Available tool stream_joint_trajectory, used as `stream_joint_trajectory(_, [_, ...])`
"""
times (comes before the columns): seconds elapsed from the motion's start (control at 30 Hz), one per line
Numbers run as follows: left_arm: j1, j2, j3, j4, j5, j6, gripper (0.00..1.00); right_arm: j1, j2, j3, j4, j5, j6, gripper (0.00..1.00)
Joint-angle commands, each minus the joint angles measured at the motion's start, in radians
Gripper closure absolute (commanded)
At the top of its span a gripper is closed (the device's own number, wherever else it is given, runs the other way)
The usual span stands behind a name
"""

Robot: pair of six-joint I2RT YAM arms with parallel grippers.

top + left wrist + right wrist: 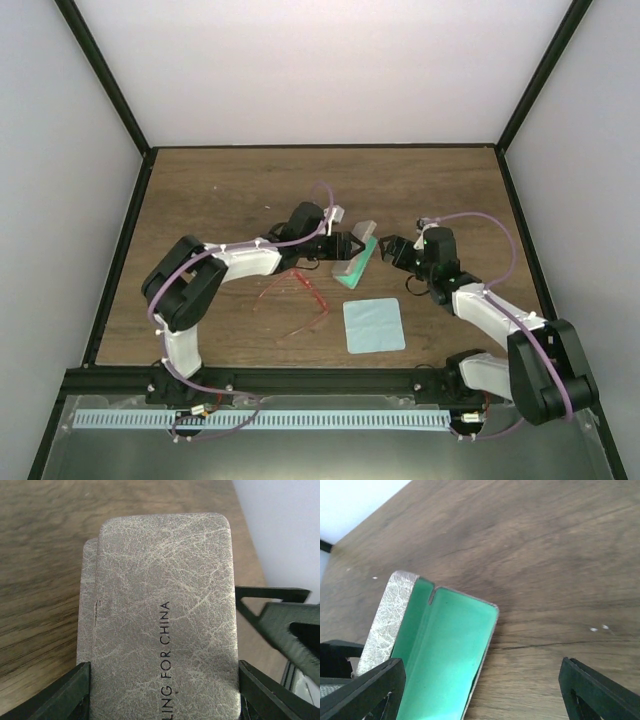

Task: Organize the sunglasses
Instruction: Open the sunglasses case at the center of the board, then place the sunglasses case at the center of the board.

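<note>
The sunglasses (295, 290), thin red wire frame, lie on the table just left of the grey case (355, 264) and in front of my left gripper. The case stands open, its green lining (445, 655) facing my right gripper. My left gripper (345, 247) is shut on the case's grey shell (165, 605), with one finger on each long side (70, 692). My right gripper (388, 249) is open and empty, close to the case's right side; in the right wrist view (480, 695) its left finger (370, 690) is beside the lining. The sunglasses show in neither wrist view.
A pale blue square cloth (374, 325) lies flat near the table's front, right of the sunglasses. The right gripper's black fingers (285, 625) show at the right edge of the left wrist view. Black frame rails border the table.
</note>
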Motion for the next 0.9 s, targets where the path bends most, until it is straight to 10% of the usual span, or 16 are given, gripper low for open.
stream_joint_trajectory(0.0, [0.023,0.057,0.020,0.062,0.050,-0.024,0.38,-0.008,0.017,0.020,-0.058,0.114,0.026,0.14])
stream_joint_trajectory(0.87, [0.025,0.001,0.025,-0.075,-0.080,0.115,0.12,-0.010,0.145,0.058,-0.027,-0.010,-0.016,0.17])
